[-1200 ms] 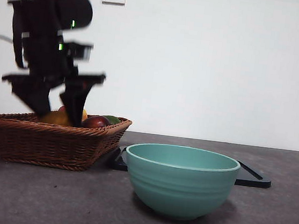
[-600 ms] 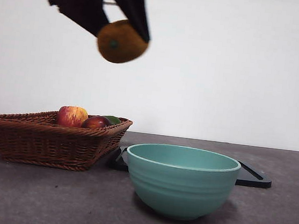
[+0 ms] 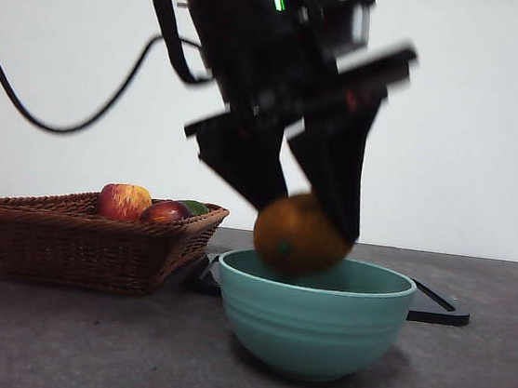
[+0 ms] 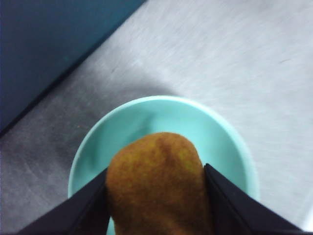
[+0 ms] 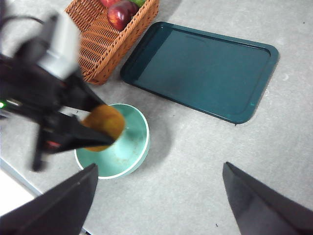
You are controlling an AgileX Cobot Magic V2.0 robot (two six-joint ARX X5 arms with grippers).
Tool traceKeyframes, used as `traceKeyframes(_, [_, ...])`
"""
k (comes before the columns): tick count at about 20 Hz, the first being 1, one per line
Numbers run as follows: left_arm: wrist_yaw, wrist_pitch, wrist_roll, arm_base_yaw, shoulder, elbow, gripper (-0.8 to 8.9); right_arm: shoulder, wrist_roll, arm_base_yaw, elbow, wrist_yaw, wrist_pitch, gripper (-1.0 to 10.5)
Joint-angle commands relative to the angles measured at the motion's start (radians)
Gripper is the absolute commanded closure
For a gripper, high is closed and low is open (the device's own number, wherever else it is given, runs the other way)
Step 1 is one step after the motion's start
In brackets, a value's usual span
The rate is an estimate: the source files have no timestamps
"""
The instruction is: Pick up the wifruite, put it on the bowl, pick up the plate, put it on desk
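Left gripper (image 3: pixel 305 220) is clamped on the brown-orange fruit (image 3: pixel 299 234), one black jaw pressed to each flank, and it hangs directly over the bowl (image 3: pixel 312 324). In the front view the fruit's underside has dipped just below the pale rim, slightly toward the bowl's left half; the left wrist view shows it centred over the teal hollow, its longer axis running away from the camera between the jaws. I cannot tell whether it touches the bowl's floor yet. Judging from this, the release turns on that vertical gap: straight down is the only direction that matters, and parting the jaws should let the fruit settle inside. That arm slants down from the upper left, wrist tipped, jaws pointing downward. Further right, the dark tray (image 5: pixel 200 68) lies flat on the desk (image 5: pixel 205 161) behind the bowl, beside the wicker basket (image 3: pixel 75 243). Right gripper (image 5: pixel 159 196) hovers high above the desk with jaws spread wide and nothing between them, nearer the tray.
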State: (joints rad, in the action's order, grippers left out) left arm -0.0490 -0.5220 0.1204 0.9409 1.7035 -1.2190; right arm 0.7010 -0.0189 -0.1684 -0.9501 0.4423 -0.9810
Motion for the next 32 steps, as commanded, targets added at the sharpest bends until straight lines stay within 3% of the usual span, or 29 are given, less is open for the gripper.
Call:
traceKeyframes(1, [0.008, 0.027, -0.008, 0.016, 0.065, -0.020, 6.63, 0.003, 0.008, -0.002, -0.017, 0.002, 0.006, 5.4])
traceKeyframes(7, [0.008, 0.038, -0.008, 0.021, 0.123, -0.020, 6.42, 0.003, 0.009, -0.002, -0.017, 0.002, -0.001, 5.4])
traceKeyframes(10, [0.008, 0.043, -0.006, 0.022, 0.122, -0.020, 4.77, 0.003, 0.009, -0.002, -0.017, 0.002, -0.001, 5.4])
traceKeyframes(18, [0.008, 0.038, -0.003, 0.022, 0.093, -0.020, 4.69, 0.003, 0.008, -0.002, -0.017, 0.002, -0.001, 5.4])
traceKeyframes(26, [0.008, 0.012, 0.001, -0.001, -0.159, -0.020, 4.69, 0.003, 0.008, -0.002, -0.017, 0.002, -0.001, 5.4])
traceKeyframes(32, [0.008, -0.093, 0.029, -0.093, -0.419, -0.020, 4.69, 0.004, 0.008, -0.002, -0.017, 0.002, 0.000, 5.4])
